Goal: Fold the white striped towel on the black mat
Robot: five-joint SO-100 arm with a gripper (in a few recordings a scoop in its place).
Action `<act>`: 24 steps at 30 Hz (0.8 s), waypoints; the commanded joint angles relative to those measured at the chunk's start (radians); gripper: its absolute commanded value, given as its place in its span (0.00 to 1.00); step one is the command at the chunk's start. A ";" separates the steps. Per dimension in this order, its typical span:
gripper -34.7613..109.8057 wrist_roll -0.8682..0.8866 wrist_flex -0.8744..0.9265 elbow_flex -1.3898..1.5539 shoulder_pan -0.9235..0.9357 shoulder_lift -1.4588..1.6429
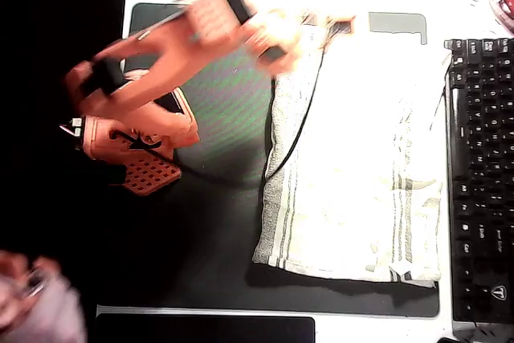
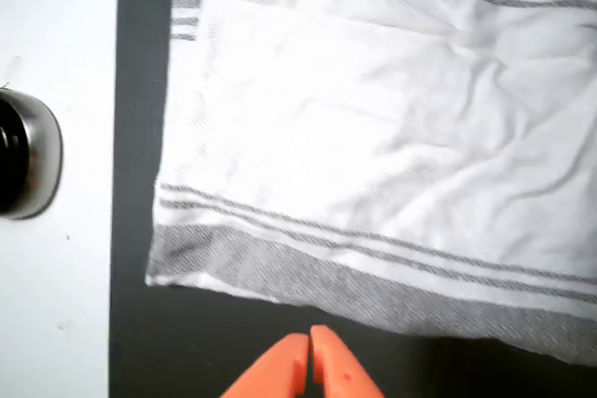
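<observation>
In the overhead view the orange arm (image 1: 152,78) reaches from the left across the black mat (image 1: 209,230), its claw (image 1: 321,26) blurred at the top edge of the white striped towel (image 1: 361,166), which lies flat on the mat's right part beside a black keyboard (image 1: 480,174). In the wrist view a round metal object (image 2: 23,156) sits on the white surface (image 2: 56,305); the claw (image 2: 311,347) is pinched together, empty, over bare mat just beside the towel's striped hem.
</observation>
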 commanded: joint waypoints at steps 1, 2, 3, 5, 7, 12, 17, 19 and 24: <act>0.27 0.034 0.025 -0.314 -0.051 -0.295; 0.28 0.037 0.026 -0.383 -0.057 -0.371; 0.30 0.046 0.026 -0.456 -0.060 -0.449; 0.33 0.048 0.069 -0.607 -0.067 -0.609; 0.36 0.038 0.095 -0.715 -0.074 -0.730; 0.39 0.048 0.101 -0.861 -0.072 -0.922; 0.38 0.063 0.094 -0.943 -0.083 -1.032; 0.37 0.063 0.109 -0.989 -0.080 -1.075; 0.37 0.060 0.114 -1.095 -0.087 -1.184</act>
